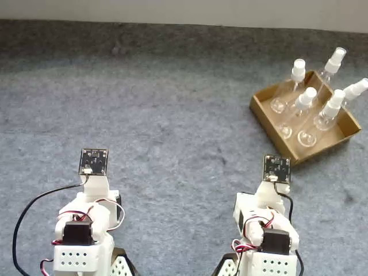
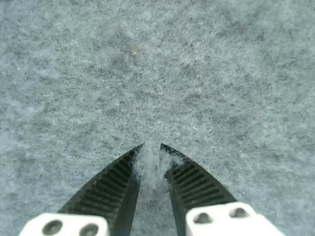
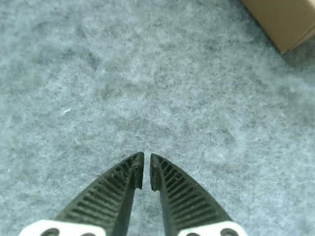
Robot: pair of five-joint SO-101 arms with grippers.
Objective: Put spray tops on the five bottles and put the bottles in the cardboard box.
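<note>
Judging from the grey felt bench (image 1: 172, 103) down to the smallest parts, the job looks finished, so the step in hand is a check and a tidy rest rather than another grasp. The left arm (image 1: 86, 224) and right arm (image 1: 267, 230) sit folded at the near edge, well apart from the cardboard box (image 1: 269, 127), which lies at the far right, turned corner-on to the right arm. Five clear bottles (image 1: 290, 121) lie inside it close together, each with a white spray top (image 1: 298, 68). Two of those tops reach out past the far rim, so those are the ones I would look at first. If either needs seating, the right arm is the nearer one. It should come in over open felt from the box's near-left side, spread its gripper before arriving, and push low on the bottle's body rather than on the top, since a knock there could loosen it or tip a neighbour. The left gripper (image 2: 151, 145) is all but together, with a thin slit of felt showing and nothing held. The right gripper (image 3: 146, 155) is closed tip to tip and also empty.
</note>
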